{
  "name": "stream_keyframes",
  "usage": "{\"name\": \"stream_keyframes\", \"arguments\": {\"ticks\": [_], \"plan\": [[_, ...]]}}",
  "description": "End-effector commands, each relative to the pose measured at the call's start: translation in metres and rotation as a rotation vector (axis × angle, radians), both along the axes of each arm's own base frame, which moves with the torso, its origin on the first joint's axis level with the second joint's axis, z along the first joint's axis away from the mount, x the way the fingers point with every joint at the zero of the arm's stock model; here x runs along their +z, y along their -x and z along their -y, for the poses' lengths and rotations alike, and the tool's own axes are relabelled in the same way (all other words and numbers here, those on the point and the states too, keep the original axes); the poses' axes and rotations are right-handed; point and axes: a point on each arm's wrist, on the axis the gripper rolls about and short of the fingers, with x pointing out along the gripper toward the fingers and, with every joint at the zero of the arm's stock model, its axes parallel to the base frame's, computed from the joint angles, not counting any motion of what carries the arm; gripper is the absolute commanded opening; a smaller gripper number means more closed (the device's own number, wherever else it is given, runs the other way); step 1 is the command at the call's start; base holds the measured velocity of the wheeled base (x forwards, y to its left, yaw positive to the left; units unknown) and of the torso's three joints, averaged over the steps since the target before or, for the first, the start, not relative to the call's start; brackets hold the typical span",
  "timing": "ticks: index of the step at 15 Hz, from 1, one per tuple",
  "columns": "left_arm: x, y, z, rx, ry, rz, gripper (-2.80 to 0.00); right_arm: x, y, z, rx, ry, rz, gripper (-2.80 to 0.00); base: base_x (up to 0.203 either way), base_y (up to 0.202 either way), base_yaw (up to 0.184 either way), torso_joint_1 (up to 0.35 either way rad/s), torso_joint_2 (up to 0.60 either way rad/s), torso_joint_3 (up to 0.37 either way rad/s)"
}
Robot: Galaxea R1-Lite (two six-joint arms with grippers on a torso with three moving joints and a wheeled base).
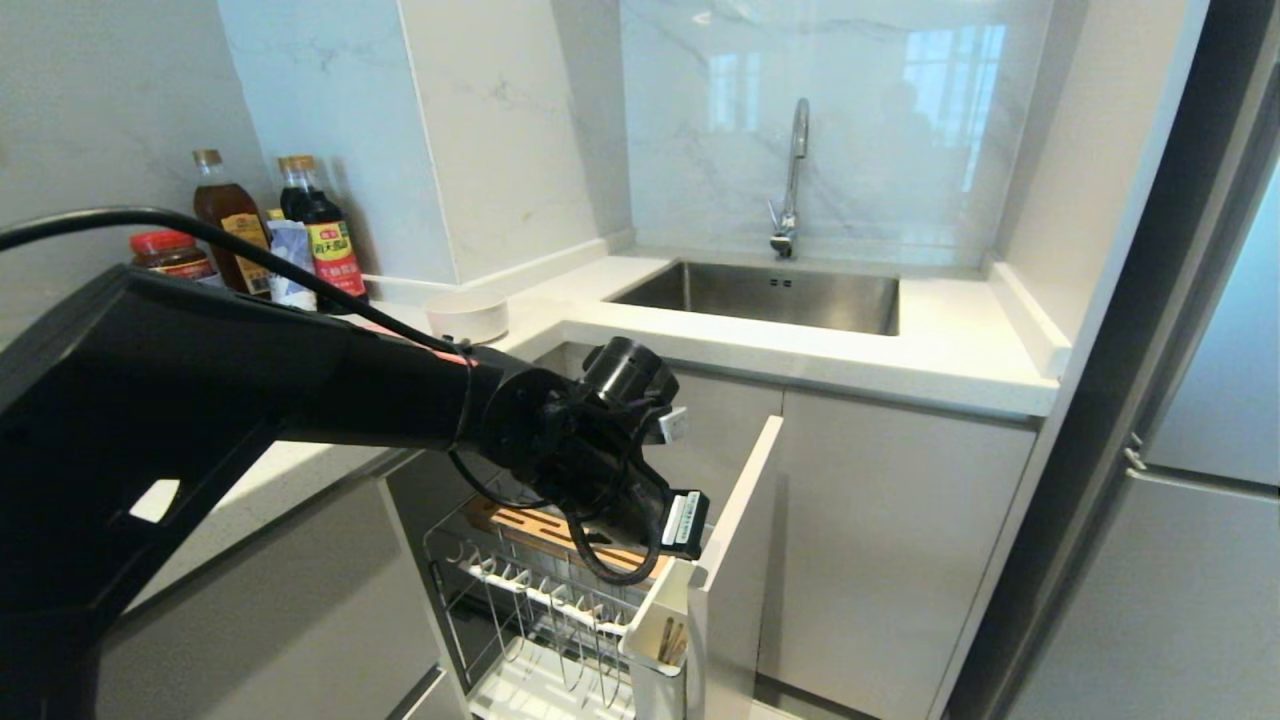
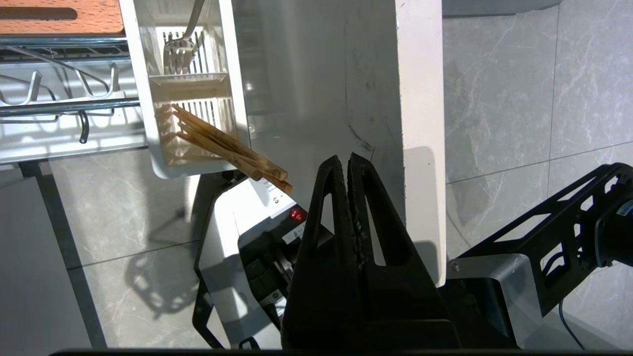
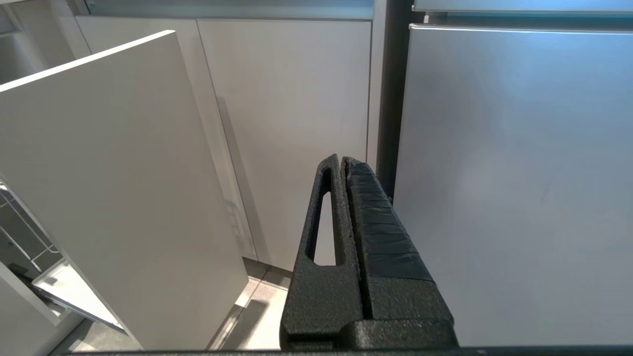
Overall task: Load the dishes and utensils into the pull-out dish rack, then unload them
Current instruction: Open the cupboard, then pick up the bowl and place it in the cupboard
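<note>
2 claws show, and both are pressed closed with nothing between their fingers. Seen from the left wrist, the left claw [image 2: 344, 159] points down beside the top edge of the rack's grey cabinet front [image 2: 420, 99], with floor tiles below it. It is near the white utensil caddy [image 2: 237, 99] but not touching it. In the head view the left arm [image 1: 300, 390] reaches across from the robot's left, and its wrist hangs over the front end of the pull-out dish rack [image 1: 560, 610], which stands drawn out of the cabinet under the bench [image 1: 950, 350].

Inside the caddy, the wooden chopsticks [image 2: 232, 151] lean in 1 compartment, their ends sticking out over its rim toward the claw. The neighbouring compartment holds a metal utensil [image 2: 180, 47] that looks like a fork from this angle. Next to the caddy run the chrome wire prongs [image 2: 74, 99] and the slotted wooden strip [image 2: 59, 17].

On the bench, left of the sink [image 1: 770, 295] and its tap [image 1: 790, 180], sits the small white bowl [image 1: 467, 315]. Behind it, against the wall, stand several sauce bottles [image 1: 320, 230]. The pink plate cannot be made out.

From the right wrist view, the right claw [image 3: 343, 160] hangs closed in front of pale cabinet doors [image 3: 287, 123], with the rack's front panel to 1 side.
</note>
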Motion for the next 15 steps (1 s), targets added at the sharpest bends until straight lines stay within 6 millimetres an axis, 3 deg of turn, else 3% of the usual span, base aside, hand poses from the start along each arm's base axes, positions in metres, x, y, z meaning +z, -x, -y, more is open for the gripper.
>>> {"name": "stream_keyframes", "arguments": {"ticks": [1, 5, 9, 12, 15], "plan": [[-0.001, 0.0, 0.0, 0.001, -0.002, -0.006, -2.8, 0.0, 0.0, 0.0, 0.0, 0.0, -0.001, -2.8, 0.0, 0.0, 0.0, 0.0, 0.0, 0.0], [-0.002, -0.003, -0.002, 0.011, -0.016, 0.005, -2.8, 0.0, 0.0, 0.0, 0.0, 0.0, -0.001, -2.8, 0.0, 0.0, 0.0, 0.0, 0.0, 0.0], [0.006, -0.024, -0.026, 0.132, -0.138, 0.145, -2.8, 0.0, 0.0, 0.0, 0.001, 0.0, -0.001, -2.8, 0.0, 0.0, 0.0, 0.0, 0.0, 0.0], [0.049, -0.032, -0.062, 0.227, -0.144, 0.287, -2.8, 0.0, 0.0, 0.0, 0.0, 0.0, -0.001, -2.8, 0.0, 0.0, 0.0, 0.0, 0.0, 0.0], [0.113, -0.009, -0.102, 0.284, -0.084, 0.452, -2.8, 0.0, 0.0, 0.0, 0.001, 0.0, -0.001, -2.8, 0.0, 0.0, 0.0, 0.0, 0.0, 0.0]]}}
